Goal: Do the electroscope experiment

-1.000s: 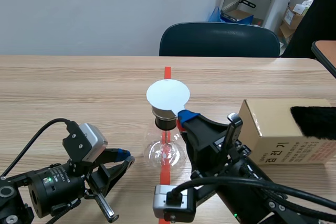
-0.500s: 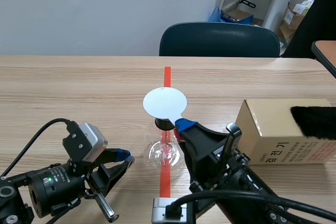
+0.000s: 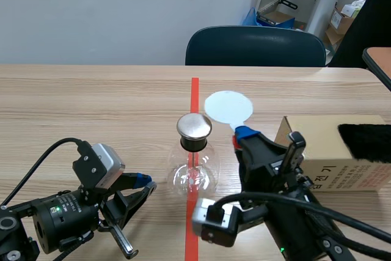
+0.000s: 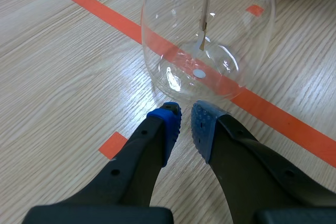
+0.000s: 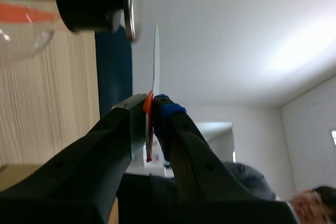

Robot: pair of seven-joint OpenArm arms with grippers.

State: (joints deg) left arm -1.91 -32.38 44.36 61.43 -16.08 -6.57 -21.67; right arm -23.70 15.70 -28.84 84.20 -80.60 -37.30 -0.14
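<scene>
While the right gripper (image 3: 239, 134) has its fingers clamped on the red handle of the white disc (image 3: 228, 107), the disc stands just beside the metal cap (image 3: 194, 125) of the electroscope (image 3: 194, 172), apart from it. The step in hand appears to be taking the disc away from the cap; the next move likely calls for carrying it further off. The left gripper (image 3: 145, 183) lies on the table (image 3: 91, 102), fingers nearly together, empty.
</scene>
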